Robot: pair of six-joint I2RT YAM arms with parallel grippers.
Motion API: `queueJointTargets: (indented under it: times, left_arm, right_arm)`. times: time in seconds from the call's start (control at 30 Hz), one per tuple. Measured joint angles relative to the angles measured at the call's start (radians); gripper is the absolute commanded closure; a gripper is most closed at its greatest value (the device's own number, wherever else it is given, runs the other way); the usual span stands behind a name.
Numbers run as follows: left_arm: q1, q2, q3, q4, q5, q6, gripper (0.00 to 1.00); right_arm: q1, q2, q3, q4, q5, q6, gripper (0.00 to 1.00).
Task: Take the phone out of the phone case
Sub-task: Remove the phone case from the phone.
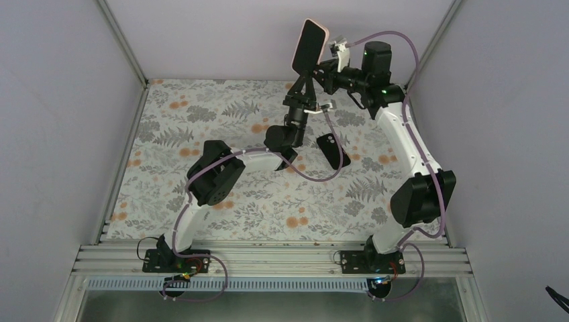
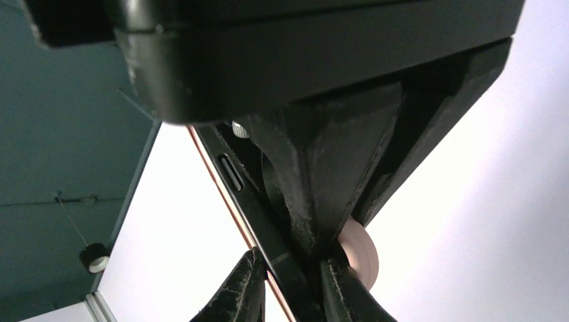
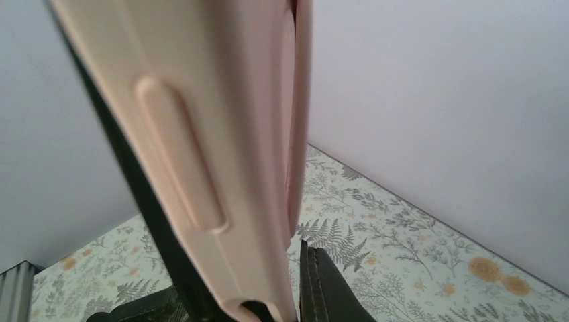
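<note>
Pretty sure this is a robotics lab test cell, not a home or shop. The left tool [image 1: 306, 79] and right tool [image 1: 330, 67] sit inside a boxed-in bay. Plain pale walls [image 1: 221, 33] stand right behind them, with bare metal corner posts [image 1: 124, 43] at the seams. Below the tools, the surface [image 1: 168, 127] is covered by a flowery printed cloth. On the near side of the tools, slotted aluminium rails [image 1: 268, 258] carry the bolted-down arm bases [image 1: 176, 260]. Purple cables [image 1: 322, 179] loop around loose.
</note>
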Motion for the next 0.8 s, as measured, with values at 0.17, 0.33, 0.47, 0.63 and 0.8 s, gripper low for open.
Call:
queueJointTargets:
  times: [0.17, 0.33, 0.47, 0.63, 0.8]
  left_arm:
    - [0.007, -0.011, -0.030, -0.006, -0.002, 0.000, 0.88]
    - [0.008, -0.069, -0.117, -0.064, -0.014, -0.009, 0.87]
    - [0.008, -0.124, -0.190, -0.117, -0.031, -0.019, 0.85]
    - [0.005, -0.148, -0.229, -0.143, -0.048, -0.020, 0.85]
    - [0.002, -0.166, -0.264, -0.167, -0.052, -0.023, 0.85]
  right_arm:
    - [-0.006, 0.037, 0.019, -0.011, -0.042, 0.016, 0.97]
    - [-0.014, 0.079, 0.037, -0.040, -0.098, 0.035, 0.97]
    - [-0.014, 0.121, 0.069, -0.085, -0.127, 0.047, 0.97]
    - [-0.014, 0.161, 0.111, -0.133, -0.146, 0.049, 0.97]
    - [-0.013, 0.172, 0.110, -0.159, -0.139, 0.051, 0.97]
